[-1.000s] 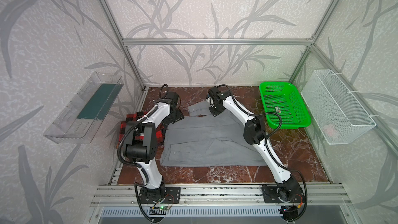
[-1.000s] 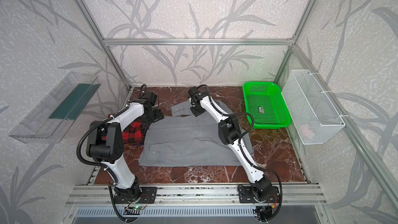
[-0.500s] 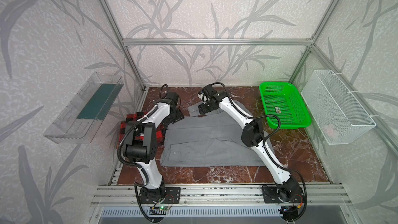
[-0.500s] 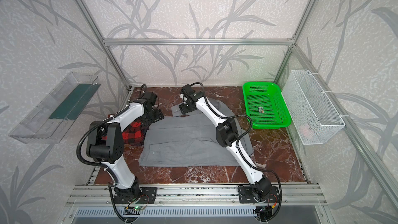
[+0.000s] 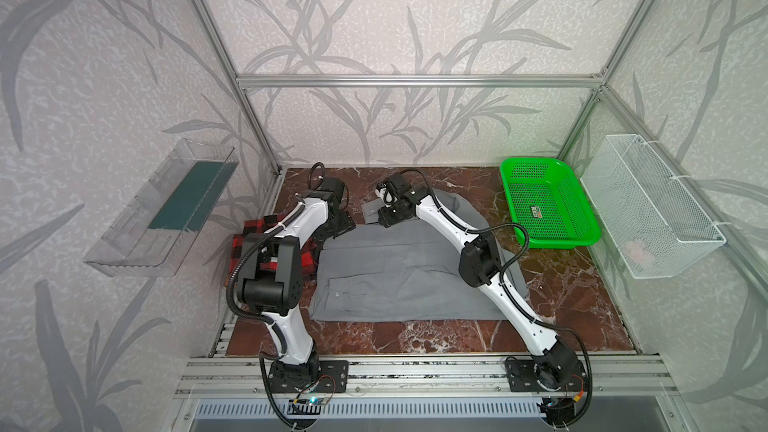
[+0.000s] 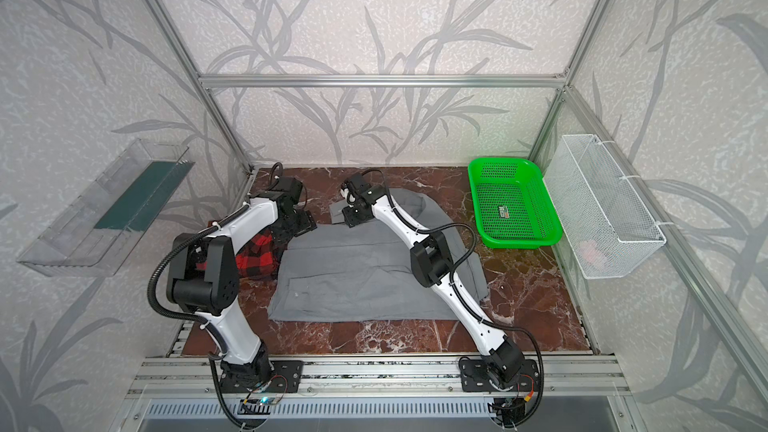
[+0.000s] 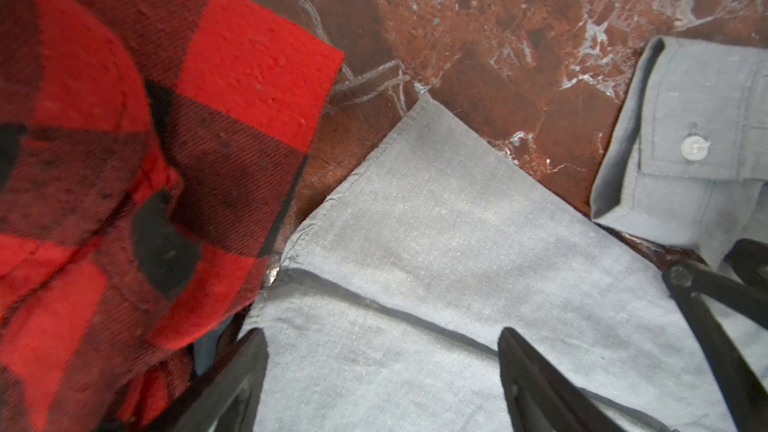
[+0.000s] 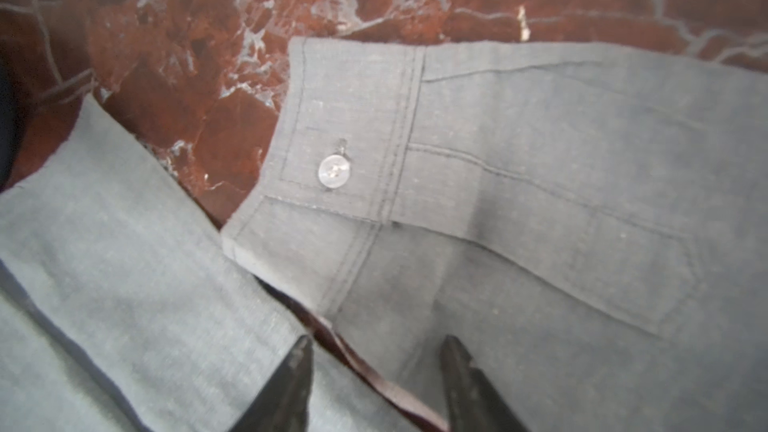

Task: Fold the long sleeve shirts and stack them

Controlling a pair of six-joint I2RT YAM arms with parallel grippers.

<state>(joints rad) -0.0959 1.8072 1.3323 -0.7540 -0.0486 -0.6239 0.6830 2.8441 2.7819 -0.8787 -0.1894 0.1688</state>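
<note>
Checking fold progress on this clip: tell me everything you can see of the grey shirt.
The grey shirt is plain, thin woven cloth, lying flat on the marble table as a rough rectangle. One sleeve lies along its far edge, its cuff fastened with a pale button. The plaid shirt crowds its left edge. The left gripper and right gripper hang open just over it, holding nothing.

In the middle of the bench [image 5: 561,284]: spread shirt [image 5: 395,276], lying flat, cuff [image 5: 370,209] just behind its far edge. Against its left side: crumpled shirt [image 5: 254,229]. At right rear corner: tray [image 5: 557,241], apart from both. On right wall: basket [image 5: 648,209]; on left wall: shelf [image 5: 158,209].
</note>
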